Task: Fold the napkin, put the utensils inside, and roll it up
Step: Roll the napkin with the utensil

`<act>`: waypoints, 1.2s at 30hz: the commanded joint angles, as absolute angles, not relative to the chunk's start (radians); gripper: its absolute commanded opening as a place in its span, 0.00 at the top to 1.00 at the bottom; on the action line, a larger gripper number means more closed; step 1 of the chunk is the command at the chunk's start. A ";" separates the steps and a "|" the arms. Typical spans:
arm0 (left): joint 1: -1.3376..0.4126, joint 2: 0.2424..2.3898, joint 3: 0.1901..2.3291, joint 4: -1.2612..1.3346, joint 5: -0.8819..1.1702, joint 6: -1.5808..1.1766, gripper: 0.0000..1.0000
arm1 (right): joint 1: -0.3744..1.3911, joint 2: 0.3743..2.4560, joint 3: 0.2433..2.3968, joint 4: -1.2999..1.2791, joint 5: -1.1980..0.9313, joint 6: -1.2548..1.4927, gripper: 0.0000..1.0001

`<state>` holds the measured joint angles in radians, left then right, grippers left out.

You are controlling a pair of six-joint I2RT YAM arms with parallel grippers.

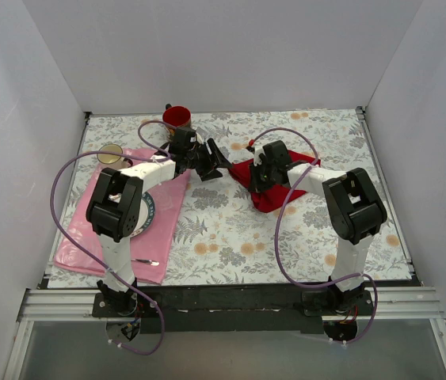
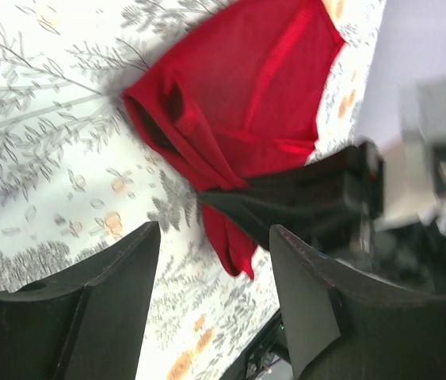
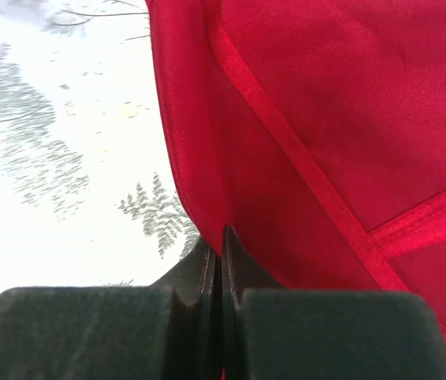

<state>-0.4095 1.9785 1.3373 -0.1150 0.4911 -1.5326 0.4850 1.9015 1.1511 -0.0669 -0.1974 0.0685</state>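
Note:
The red napkin [image 1: 276,180] lies crumpled right of the table's middle, partly lifted. My right gripper [image 1: 256,182] is shut on it. In the right wrist view the jaws [image 3: 221,241] pinch a hemmed edge of the napkin [image 3: 333,119], which fills that view. My left gripper [image 1: 218,167] hovers just left of the napkin, open and empty. In the left wrist view its fingers [image 2: 120,301] stand wide apart, with the napkin [image 2: 246,87] ahead of them and the right gripper [image 2: 302,194] clamped on its lower fold. A utensil lies at the left.
A pink placemat [image 1: 163,214] lies at the left with a plate [image 1: 148,212] half hidden under my left arm. A silvery piece of cutlery [image 1: 145,261] rests near its front edge. A red cup [image 1: 177,116] and a glass [image 1: 112,154] stand at the back left.

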 commanded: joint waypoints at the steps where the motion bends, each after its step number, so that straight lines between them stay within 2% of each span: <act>1: -0.417 1.850 1.270 -0.017 0.520 -1.483 0.44 | 0.416 1.960 1.128 -0.082 -0.532 0.139 0.99; 3: -0.419 1.858 1.255 -0.006 0.538 -1.477 0.44 | 0.361 1.983 1.101 -0.014 -0.669 0.194 0.99; 6: -0.426 1.882 1.226 0.041 0.584 -1.509 0.40 | 0.315 2.003 1.083 0.038 -0.757 0.233 0.99; 8: -0.434 1.907 1.223 0.043 0.562 -1.552 0.28 | 0.295 2.009 1.069 0.080 -0.794 0.261 0.99; 10: -0.440 1.957 1.233 0.032 0.543 -1.621 0.27 | 0.279 2.028 1.071 0.098 -0.830 0.275 0.99; 11: -0.443 1.974 1.247 0.006 0.523 -1.634 0.17 | 0.276 2.034 1.075 0.097 -0.830 0.272 0.99; 14: -0.486 2.029 1.322 -0.075 0.439 -1.623 0.08 | 0.268 2.054 1.078 0.103 -0.853 0.268 0.99; 19: -0.528 2.138 1.460 -0.225 0.338 -1.626 0.07 | 0.256 2.072 1.075 0.115 -0.865 0.270 0.99; 23: -0.548 2.163 1.491 -0.230 0.288 -1.649 0.08 | 0.256 2.083 1.098 0.083 -0.850 0.239 0.99; 27: -0.561 2.194 1.529 -0.282 0.247 -1.649 0.16 | 0.258 2.071 1.109 0.060 -0.828 0.216 0.99; 30: -0.565 2.194 1.523 -0.290 0.221 -1.637 0.32 | 0.256 2.065 1.120 0.045 -0.815 0.206 0.99; 31: -0.566 2.195 1.525 -0.299 0.207 -1.631 0.41 | 0.256 2.065 1.124 0.031 -0.813 0.195 0.99; 34: -0.565 2.213 1.551 -0.324 0.200 -1.603 0.52 | 0.256 2.065 1.132 0.026 -0.825 0.183 0.99; 35: -0.566 2.215 1.554 -0.327 0.196 -1.600 0.63 | 0.256 2.062 1.134 0.022 -0.827 0.176 0.99; 36: -0.565 2.218 1.558 -0.330 0.195 -1.598 0.66 | 0.256 2.063 1.135 0.015 -0.825 0.170 0.99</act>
<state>-0.5568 2.1773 1.5326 -0.2611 0.2657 -1.6390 0.2554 2.0544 1.1183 0.0780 -0.8661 0.2295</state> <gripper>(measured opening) 0.418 0.039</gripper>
